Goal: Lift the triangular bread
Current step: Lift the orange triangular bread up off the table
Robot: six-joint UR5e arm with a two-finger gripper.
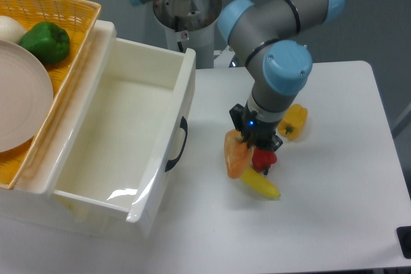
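Nearest the viewer, a white tabletop (pixel 334 222) carries a curved yellow banana (pixel 261 185), lying flat just right of centre. Directly behind it hangs the triangular bread (pixel 236 156), an orange-tan wedge with a paler face, tilted point-down and apparently raised off the surface, its lower tip close beside the banana. The claw (pixel 252 140) is clenched on the bread's upper right edge; the fingertips themselves are mostly hidden by the wrist. The bread looks like a light, stiff plastic toy with a smooth skin, so it probably weighs little but could swivel or slip when pinched near one edge; a hold across its flat faces nearer the middle would likely be steadier. A small red item (pixel 263 159) sits on the table, below and to the right of the bread. Farther back lies a yellow bell pepper (pixel 294 120). To the left stands an open white bin (pixel 182 104), and beyond it a woven basket (pixel 77 17) holding a green pepper (pixel 45 41).
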